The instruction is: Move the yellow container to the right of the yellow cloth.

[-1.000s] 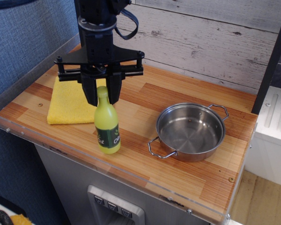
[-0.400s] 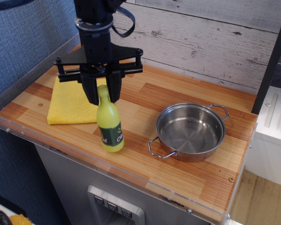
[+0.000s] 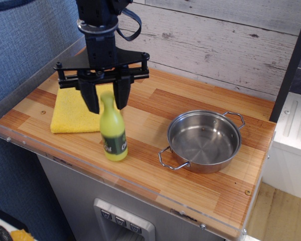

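Releasing — gripper [image 3: 105, 103] just starting to open around the oil bottle's [image 3: 113, 131] cap, bottle at the yellow cloth's [image 3: 74, 110] 4 o'clock — next, lift clear

a steel pan [image 3: 204, 140] with two loop handles sits on the right half of the wooden counter [image 3: 190, 103]. a clear plastic guard [image 3: 20, 88] runs along the counter's left and front edges. grey weathered boards [image 3: 226, 40] make the back wall, blue fabric [image 3: 25, 40] the left.
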Available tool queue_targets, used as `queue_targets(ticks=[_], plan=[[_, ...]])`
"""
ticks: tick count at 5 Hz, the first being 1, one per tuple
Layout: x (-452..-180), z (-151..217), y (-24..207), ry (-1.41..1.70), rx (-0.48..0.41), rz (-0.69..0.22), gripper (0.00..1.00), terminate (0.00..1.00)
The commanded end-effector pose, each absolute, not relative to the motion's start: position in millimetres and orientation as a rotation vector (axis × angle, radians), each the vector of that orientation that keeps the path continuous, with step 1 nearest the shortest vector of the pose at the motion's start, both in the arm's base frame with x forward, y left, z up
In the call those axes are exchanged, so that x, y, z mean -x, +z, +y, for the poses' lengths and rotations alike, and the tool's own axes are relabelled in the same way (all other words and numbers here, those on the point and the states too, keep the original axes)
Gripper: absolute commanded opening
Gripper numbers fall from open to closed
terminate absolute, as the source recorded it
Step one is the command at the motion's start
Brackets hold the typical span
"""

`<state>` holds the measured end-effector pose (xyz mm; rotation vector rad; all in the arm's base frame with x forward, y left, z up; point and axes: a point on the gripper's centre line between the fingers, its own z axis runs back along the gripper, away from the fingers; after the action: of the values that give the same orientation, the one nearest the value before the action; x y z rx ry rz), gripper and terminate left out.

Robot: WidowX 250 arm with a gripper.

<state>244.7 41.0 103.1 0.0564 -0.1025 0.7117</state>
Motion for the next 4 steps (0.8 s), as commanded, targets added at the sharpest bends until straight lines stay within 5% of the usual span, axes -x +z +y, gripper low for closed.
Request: queue_targets(ticks=[1,4], plan=[[-250,43,116,0.682,-0.050,-0.138,1.00,0.00],[-267,44,152,0.667,-0.063,-0.197,1.00,0.00]])
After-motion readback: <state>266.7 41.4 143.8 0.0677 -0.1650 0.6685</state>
